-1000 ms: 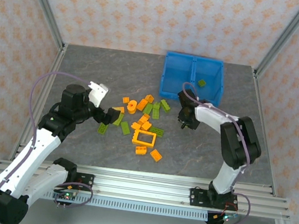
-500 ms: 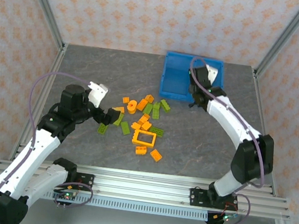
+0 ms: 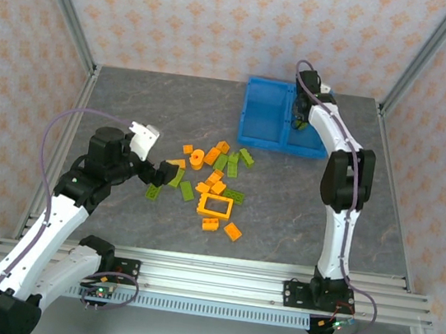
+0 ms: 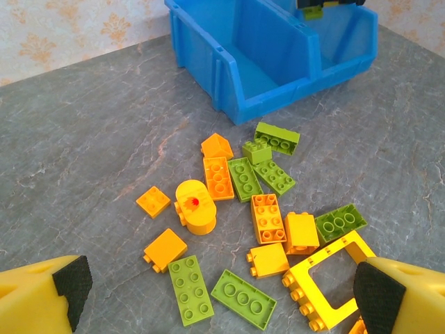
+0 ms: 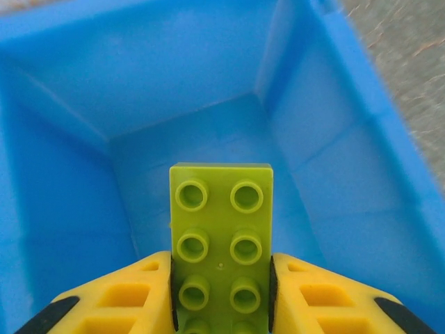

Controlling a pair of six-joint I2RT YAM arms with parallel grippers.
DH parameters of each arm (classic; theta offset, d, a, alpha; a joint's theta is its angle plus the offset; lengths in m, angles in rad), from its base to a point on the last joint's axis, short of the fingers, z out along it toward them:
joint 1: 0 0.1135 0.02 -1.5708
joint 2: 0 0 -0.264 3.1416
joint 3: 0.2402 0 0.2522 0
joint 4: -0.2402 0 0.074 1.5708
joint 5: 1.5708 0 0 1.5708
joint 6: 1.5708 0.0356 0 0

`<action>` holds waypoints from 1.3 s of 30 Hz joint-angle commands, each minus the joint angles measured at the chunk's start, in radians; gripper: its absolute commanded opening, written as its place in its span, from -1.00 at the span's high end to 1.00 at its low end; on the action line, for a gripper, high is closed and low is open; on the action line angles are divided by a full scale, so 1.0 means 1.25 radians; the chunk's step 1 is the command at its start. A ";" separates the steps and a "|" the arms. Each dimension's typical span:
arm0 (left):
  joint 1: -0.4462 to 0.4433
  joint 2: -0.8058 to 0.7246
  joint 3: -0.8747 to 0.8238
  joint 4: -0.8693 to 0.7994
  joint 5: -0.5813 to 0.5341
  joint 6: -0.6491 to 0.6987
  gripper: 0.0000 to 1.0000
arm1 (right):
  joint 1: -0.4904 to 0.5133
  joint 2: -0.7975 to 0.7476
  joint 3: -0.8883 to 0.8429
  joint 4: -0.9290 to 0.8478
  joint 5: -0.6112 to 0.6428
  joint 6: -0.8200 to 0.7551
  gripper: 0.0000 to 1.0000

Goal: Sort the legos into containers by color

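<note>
Above the right compartment (image 5: 76,76) your right tool (image 5: 221,296) grips a lime green brick (image 5: 221,223); your left tool (image 4: 226,291) hangs open over the pile (image 4: 268,216), which lies almost wholly unsorted on the bench (image 4: 83,139).

right claw (image 5: 221,292) | gripping green brick (image 5: 221,236) | over blue bin compartment (image 5: 139,90)

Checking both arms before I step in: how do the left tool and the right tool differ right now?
The left tool is open and empty; the right tool is shut on a lime green brick. The left tool hovers by the loose legos on the table; the right tool is over a compartment of the blue bin. Both have yellow fingers.
</note>
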 commanded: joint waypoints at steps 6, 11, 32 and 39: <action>-0.005 0.005 0.009 0.008 -0.013 0.003 -0.99 | -0.012 0.089 0.125 -0.139 -0.048 0.047 0.06; -0.005 0.007 0.007 0.011 -0.016 0.000 -0.99 | -0.013 0.068 0.121 -0.148 -0.051 0.045 -0.11; -0.085 0.149 0.089 -0.058 -0.315 -0.499 -0.98 | 0.000 -0.597 -0.531 0.094 -0.268 0.111 -0.42; -0.221 0.231 0.091 -0.120 -0.443 -0.645 -0.92 | 0.059 -0.825 -0.718 0.051 -0.302 0.154 -0.82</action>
